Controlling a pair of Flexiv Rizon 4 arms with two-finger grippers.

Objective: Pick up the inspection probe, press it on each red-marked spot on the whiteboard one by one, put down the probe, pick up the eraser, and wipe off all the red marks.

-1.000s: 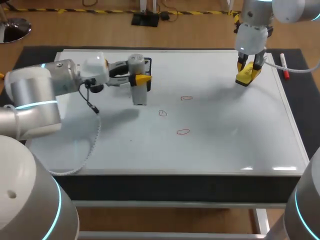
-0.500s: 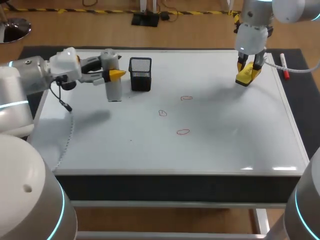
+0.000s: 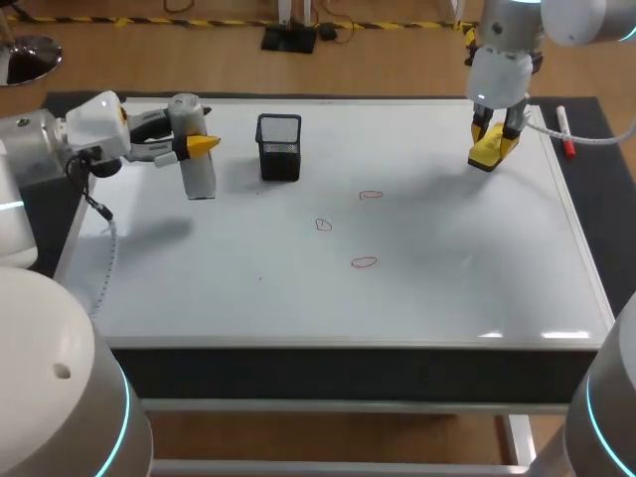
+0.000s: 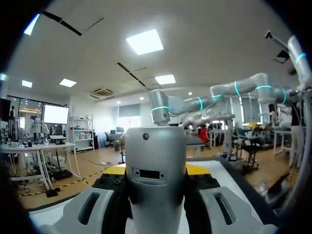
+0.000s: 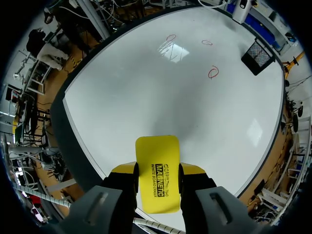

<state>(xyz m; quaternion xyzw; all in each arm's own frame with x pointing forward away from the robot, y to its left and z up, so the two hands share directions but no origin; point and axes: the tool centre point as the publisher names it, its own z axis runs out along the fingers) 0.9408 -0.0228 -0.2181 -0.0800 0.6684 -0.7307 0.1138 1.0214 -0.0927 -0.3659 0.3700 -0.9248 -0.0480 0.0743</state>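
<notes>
Whiteboard: smooth, glossy white surf.; light glare is reflected in it. Probe: satin silver body, metal-like, soft sheen is seen. Eraser: smooth yellow plastic, approx. semi-matt. Basket: made of black wire mesh, matt. Table cover round the board: dark, matt.

A black mesh pen cup stands upright on the far left part of the table. A marker pen with a white body and a red cap lies flat on the table's dark strip at the far right edge, well apart from the cup.
</notes>
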